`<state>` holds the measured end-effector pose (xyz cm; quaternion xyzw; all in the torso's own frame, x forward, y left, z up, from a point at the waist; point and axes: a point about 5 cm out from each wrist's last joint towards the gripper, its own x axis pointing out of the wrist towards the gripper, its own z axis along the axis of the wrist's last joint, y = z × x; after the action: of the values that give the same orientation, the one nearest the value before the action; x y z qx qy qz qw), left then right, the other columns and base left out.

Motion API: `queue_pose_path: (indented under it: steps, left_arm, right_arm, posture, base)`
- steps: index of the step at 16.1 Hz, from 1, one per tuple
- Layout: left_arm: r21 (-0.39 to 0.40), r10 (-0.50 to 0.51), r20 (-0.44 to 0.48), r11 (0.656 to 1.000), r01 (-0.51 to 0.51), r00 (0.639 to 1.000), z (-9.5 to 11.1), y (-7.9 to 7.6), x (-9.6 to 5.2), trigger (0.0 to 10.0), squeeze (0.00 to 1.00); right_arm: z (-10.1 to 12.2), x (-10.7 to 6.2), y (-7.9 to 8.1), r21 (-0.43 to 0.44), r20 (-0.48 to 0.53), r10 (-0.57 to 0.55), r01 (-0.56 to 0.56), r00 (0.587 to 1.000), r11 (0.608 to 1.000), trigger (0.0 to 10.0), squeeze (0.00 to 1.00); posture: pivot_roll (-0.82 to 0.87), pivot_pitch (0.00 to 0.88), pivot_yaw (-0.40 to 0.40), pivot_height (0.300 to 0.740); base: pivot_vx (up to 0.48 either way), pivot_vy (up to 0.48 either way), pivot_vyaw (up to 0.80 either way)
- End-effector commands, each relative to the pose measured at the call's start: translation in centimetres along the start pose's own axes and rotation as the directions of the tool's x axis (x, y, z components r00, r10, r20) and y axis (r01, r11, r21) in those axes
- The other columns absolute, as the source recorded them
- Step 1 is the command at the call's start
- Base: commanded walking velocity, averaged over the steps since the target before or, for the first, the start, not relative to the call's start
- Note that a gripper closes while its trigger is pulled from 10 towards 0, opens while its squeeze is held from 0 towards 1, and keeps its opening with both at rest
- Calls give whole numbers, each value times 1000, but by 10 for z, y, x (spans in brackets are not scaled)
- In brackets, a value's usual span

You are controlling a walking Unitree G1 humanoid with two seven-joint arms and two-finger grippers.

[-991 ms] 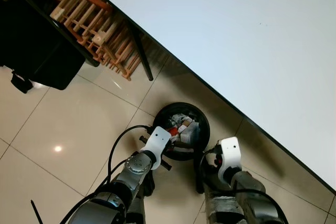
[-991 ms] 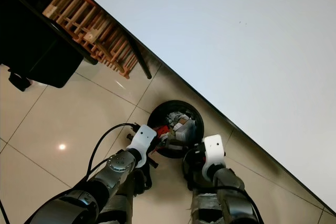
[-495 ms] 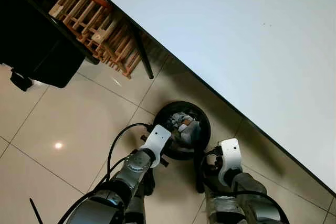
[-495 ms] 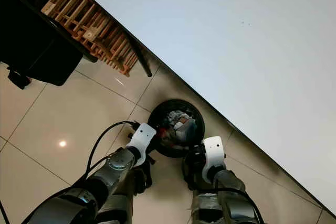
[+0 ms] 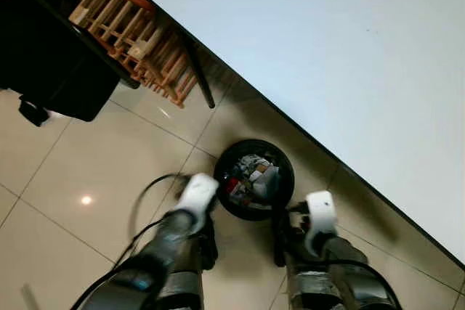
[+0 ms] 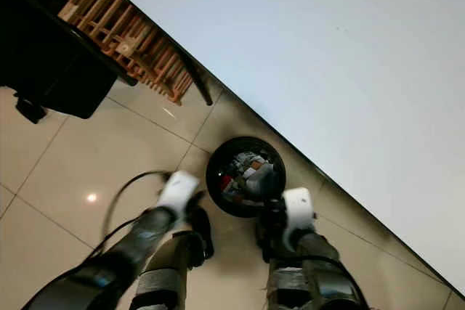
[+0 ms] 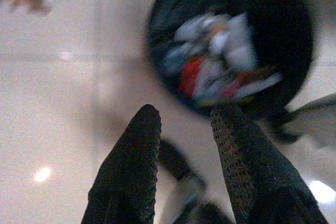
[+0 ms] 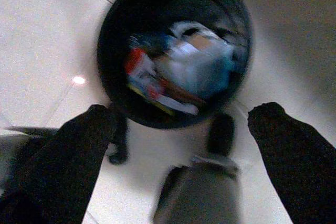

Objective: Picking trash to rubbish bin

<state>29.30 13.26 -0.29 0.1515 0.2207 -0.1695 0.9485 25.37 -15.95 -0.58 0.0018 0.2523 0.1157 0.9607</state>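
The wrist views look into the one black bin (image 8: 173, 51), showing mixed trash (image 8: 178, 74): white and grey scraps, a red piece. The head views set that bin on the tiled floor (image 5: 102, 172), just by the white worktop (image 5: 327, 56) edge. Open floor lies to the robot's left. The left end effector (image 7: 184, 129) is narrowly parted and empty; the right end effector (image 8: 181, 124) is spread wide and empty. Both hover near the bin's rim.

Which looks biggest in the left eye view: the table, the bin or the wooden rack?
1. Table, by far the largest.
2. Rack.
3. Bin, smallest.
Rack and bin look fairly close; the rack is cut by the edge, so that order is unsure.
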Motion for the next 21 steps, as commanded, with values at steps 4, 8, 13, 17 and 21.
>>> queue_pose_path:
  steps: [4,8,13,17,21]
  left_arm:
    - [-34,128,-129,991,-133,983,-54,24,-29,10000,0]
    - [-38,167,-137,984,-174,976,-66,30,-39,10000,0]
    - [-31,189,-136,980,-194,973,-72,30,-44,10000,0]
    - [-31,197,-131,979,-203,972,-71,28,-43,10000,0]
    - [-37,204,-143,977,-211,968,-77,21,-46,10000,0]
  right_arm:
    - [-37,-11,-25,19,-122,-111,114,986,993,10000,0]
    - [-37,-11,-44,-10,-126,-174,175,977,985,10000,0]
    - [-35,-10,-55,-33,-123,-220,218,968,975,10000,0]
    - [-26,-8,-60,-29,-62,-255,254,965,967,10000,0]
    - [-23,-6,-58,-25,-43,-250,249,967,968,10000,0]
  posture:
    - [14,436,142,740]
    - [29,383,136,740]
    - [40,301,131,740]
    - [46,256,118,740]
    - [46,259,102,740]
  base:
    - [0,0,0]
    - [0,0,0]
    - [0,0,0]
    - [0,0,0]
    - [0,0,0]
